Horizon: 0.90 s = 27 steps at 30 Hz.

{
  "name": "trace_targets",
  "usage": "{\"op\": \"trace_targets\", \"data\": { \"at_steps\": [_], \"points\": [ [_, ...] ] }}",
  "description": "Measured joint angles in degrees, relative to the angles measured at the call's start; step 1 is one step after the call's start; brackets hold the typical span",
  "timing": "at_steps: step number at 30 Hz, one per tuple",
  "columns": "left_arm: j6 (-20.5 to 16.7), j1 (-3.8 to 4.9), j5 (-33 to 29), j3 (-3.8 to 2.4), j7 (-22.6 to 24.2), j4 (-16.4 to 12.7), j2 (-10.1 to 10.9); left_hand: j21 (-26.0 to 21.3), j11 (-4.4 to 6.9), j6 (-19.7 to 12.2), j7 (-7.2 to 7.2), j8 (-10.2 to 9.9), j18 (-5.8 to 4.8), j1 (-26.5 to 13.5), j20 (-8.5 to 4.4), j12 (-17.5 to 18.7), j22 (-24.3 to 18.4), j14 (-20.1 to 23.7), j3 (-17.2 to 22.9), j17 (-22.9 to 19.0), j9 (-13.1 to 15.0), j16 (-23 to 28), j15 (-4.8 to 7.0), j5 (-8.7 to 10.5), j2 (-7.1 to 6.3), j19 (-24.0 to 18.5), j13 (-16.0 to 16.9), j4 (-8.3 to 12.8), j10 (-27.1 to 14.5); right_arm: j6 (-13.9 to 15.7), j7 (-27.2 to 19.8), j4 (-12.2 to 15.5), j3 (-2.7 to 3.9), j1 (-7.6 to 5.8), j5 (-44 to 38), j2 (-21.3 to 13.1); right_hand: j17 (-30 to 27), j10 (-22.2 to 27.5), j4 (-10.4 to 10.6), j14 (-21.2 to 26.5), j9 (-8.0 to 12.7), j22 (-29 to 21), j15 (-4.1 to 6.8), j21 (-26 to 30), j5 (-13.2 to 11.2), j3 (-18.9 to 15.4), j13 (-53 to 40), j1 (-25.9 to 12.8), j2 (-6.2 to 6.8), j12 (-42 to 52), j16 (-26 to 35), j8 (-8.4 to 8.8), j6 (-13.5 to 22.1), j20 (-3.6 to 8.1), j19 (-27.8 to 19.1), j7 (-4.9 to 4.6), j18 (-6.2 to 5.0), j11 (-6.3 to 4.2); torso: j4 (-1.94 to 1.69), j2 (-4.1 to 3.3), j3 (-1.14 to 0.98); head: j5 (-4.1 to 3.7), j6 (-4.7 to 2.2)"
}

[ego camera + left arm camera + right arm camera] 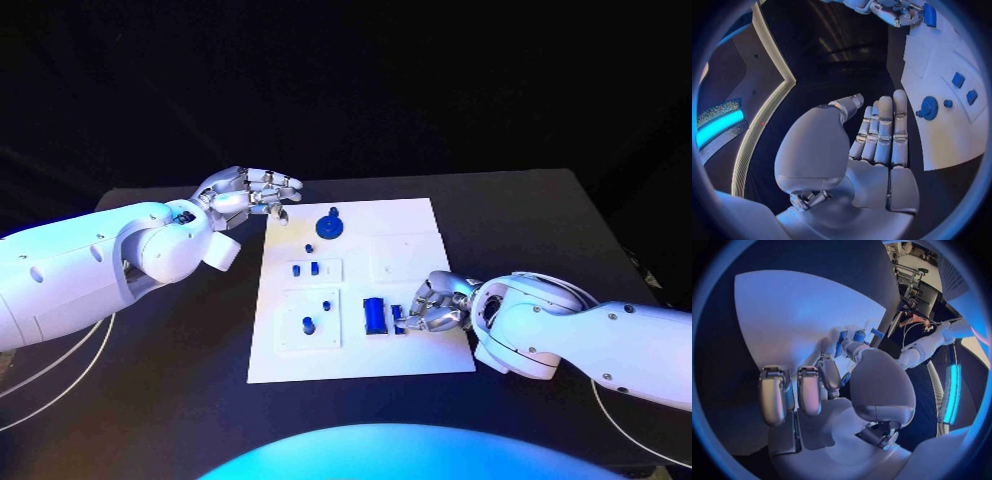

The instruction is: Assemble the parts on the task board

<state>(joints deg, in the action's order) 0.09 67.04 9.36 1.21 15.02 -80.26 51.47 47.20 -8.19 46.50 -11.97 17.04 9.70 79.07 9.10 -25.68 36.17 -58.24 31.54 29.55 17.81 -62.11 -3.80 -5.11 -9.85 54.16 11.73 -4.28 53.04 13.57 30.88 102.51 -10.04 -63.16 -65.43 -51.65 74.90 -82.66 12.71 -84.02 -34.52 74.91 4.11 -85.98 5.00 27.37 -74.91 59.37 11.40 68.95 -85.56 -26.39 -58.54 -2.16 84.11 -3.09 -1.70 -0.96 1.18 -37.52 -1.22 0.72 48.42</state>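
The task looks partway done: several blue parts (322, 267) already sit on the white board (411, 225), the right hand (434, 306) pinches another at its near edge, and the left hand (248, 190) hovers empty, fingers partly curled, beside the far corner.

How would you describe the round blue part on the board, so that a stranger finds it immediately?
Start at the white task board in the middle of the black table, then go to its far edge, near the left hand. The round blue part lies there. It is disc-shaped, while the other blue pieces are small blocks or bars.
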Motion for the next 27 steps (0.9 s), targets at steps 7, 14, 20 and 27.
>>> {"op": "trace_targets", "data": {
  "at_steps": [7, 14, 20, 27],
  "points": [
    [-0.04, 0.0, 0.0, 0.04, 0.01, -0.46, 0.12, 0.0, 0.0, 0.0, 0.0, 0.0, 0.0, 0.0, 0.0, 0.0, 0.0, 0.0, 0.0, 0.0, 0.0, 0.0, 0.0, 0.0, 0.0, 0.0, 0.0, 0.0, 0.0, 0.79, -0.66, 1.15, 0.13, -0.68, -0.22, -0.81, 0.0, 0.0, -0.16, 0.0, 0.27, 0.0, 0.0, 0.65, 0.44, -0.16, 0.0, 0.0, 0.0, -0.9, 0.0, 0.44, 0.35, 0.0, 0.0, -0.33, 0.0, 0.0, 0.09, 0.07, -0.04, -0.07, -0.46],
    [-0.43, -0.15, -0.28, 0.13, 0.58, -0.6, -0.4, -0.22, 0.0, 0.0, 0.0, 0.0, 0.0, 0.0, 0.0, 0.0, -0.07, 0.0, 0.16, 0.0, -0.01, 0.0, 0.0, 0.0, 0.0, 0.0, -0.06, -0.16, 0.0, 5.99, -6.79, -1.88, 0.56, -3.81, 3.77, -1.11, 0.04, 3.4, -0.51, 0.01, 1.11, -0.01, -0.71, 9.64, 2.81, -1.64, 0.89, 1.33, 1.3, -7.43, 3.63, 2.93, 4.19, -0.44, -0.44, -1.92, -0.53, 1.57, 0.06, 0.73, 0.38, -0.45, -1.56],
    [-2.5, -0.53, -1.66, 0.43, 2.39, 0.97, -1.49, -3.63, -0.42, -0.45, 0.19, 0.37, 0.0, -1.35, 0.68, -0.28, -1.8, 4.58, -0.86, -1.24, 0.22, 2.89, -0.73, 0.0, -0.74, -2.44, -0.15, -1.4, -1.1, 11.75, -19.87, -11.74, 0.75, -5.63, 17.57, 1.66, -11.48, 15.48, -2.41, 1.94, 1.38, 0.04, -2.5, 34.04, 3.22, -0.93, 14.47, 6.69, 0.29, -29.1, 15.18, 4.89, 7.65, -2.26, -9.84, -3.88, -5.07, 3.33, 0.02, 1.89, 1.11, -0.99, -3.41],
    [-6.88, -1.54, -4.85, 0.55, 6.36, 5.13, -4.65, -25.17, -2.75, -3.54, 0.81, 1.23, 0.0, 0.15, 5.82, 5.05, -15.46, 17.52, -6.64, -11.82, 0.02, 22.12, -4.98, 0.0, -1.03, -10.39, -5.94, -4.05, -6.03, 13.64, -34.62, -26.08, 1.23, -6.02, 35.11, 7.41, -33.73, 24.35, -2.96, 14.44, 2.88, -12.55, -5.37, 65.82, 4.35, 1.32, 28.9, 8.22, -0.23, -41.0, 41.99, 6.35, 12.22, -5.23, -22.04, -6.65, -8.06, 6.33, 0.02, 3.32, 1.71, -1.4, -6.32]
  ]
}}
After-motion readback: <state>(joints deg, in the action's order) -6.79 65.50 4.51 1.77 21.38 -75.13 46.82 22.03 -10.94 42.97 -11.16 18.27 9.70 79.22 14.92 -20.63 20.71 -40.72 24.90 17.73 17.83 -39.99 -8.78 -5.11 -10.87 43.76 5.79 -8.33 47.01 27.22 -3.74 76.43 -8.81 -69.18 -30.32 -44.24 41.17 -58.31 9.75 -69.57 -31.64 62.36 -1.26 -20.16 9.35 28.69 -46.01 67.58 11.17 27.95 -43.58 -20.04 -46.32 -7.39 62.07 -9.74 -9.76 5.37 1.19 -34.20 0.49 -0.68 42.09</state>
